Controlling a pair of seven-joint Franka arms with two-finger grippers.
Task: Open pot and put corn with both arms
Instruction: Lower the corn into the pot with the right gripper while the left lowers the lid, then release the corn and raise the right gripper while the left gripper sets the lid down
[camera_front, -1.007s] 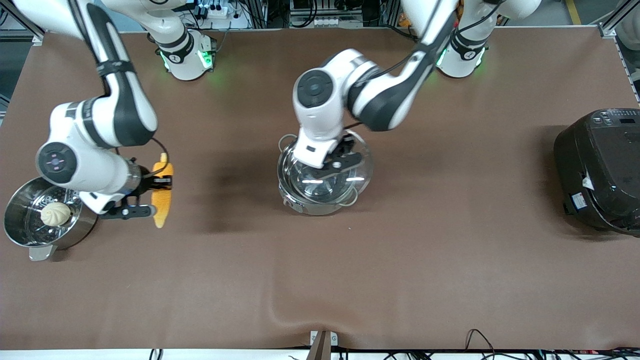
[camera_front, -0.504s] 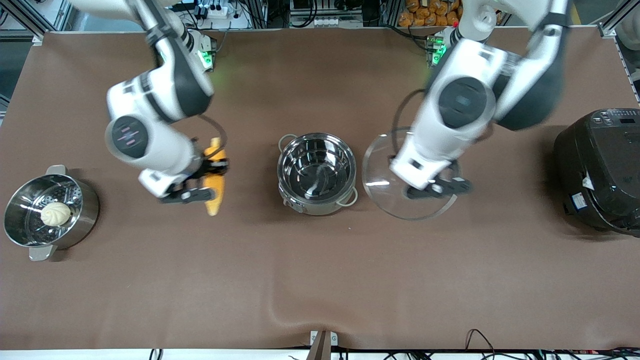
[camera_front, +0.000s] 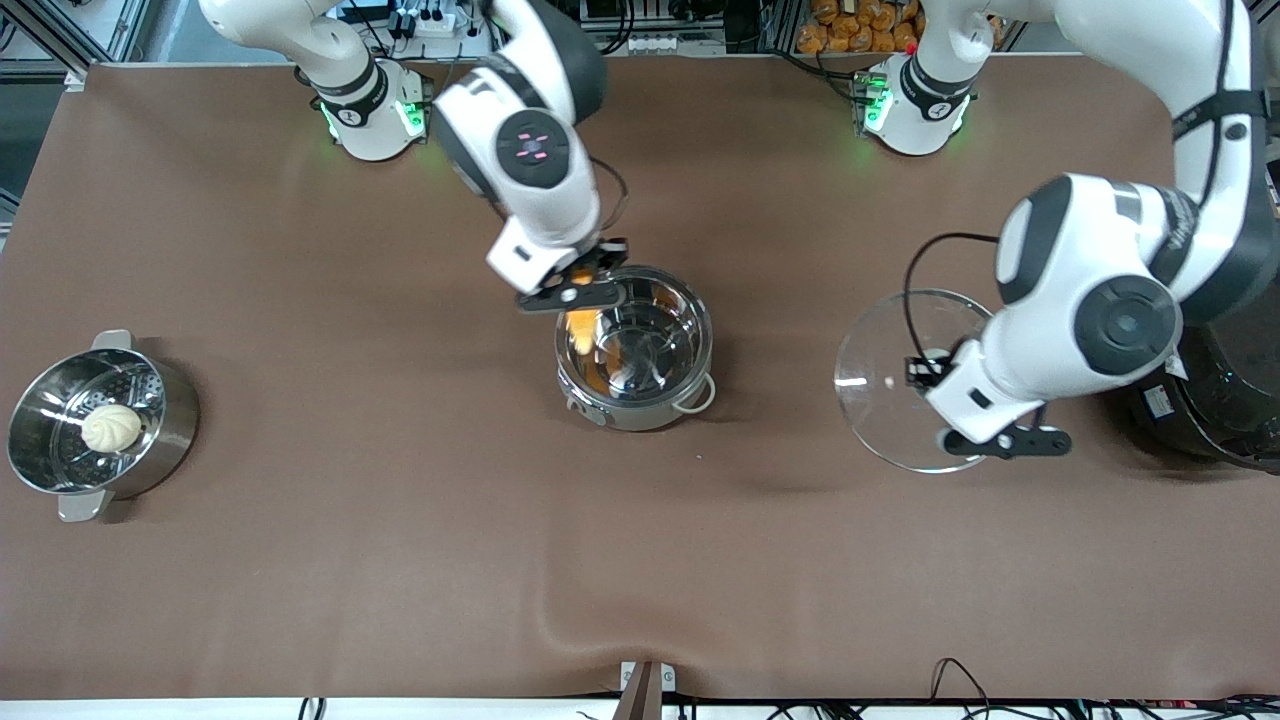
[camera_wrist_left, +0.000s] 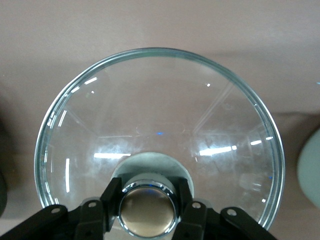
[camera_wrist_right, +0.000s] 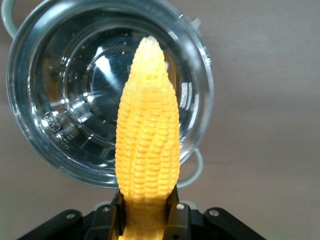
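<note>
Right gripper (camera_front: 580, 280) clamped on the corn (camera_wrist_right: 147, 145) near its thick end, poised over the rim of the open pot (camera_front: 633, 345), tip pointing out across the bowl. Directly under the fingers: the pot's edge, not its middle. Left gripper (camera_wrist_left: 148, 210) closed around the chrome knob (camera_wrist_left: 148, 209) of the glass lid (camera_front: 900, 375), held off toward the black cooker (camera_front: 1215, 400), well apart from the pot.

Likely trouble from here: letting go with the cob reaching across the bowl, so one end catches the rim, tips and rolls out onto the table; cause, a release point too near the edge. Also possible: a clang and skid of the light pot from a high drop. For the lid, a slip of the round shiny knob between the fingers if tilted, or a knock against the cooker just beside it.
</note>
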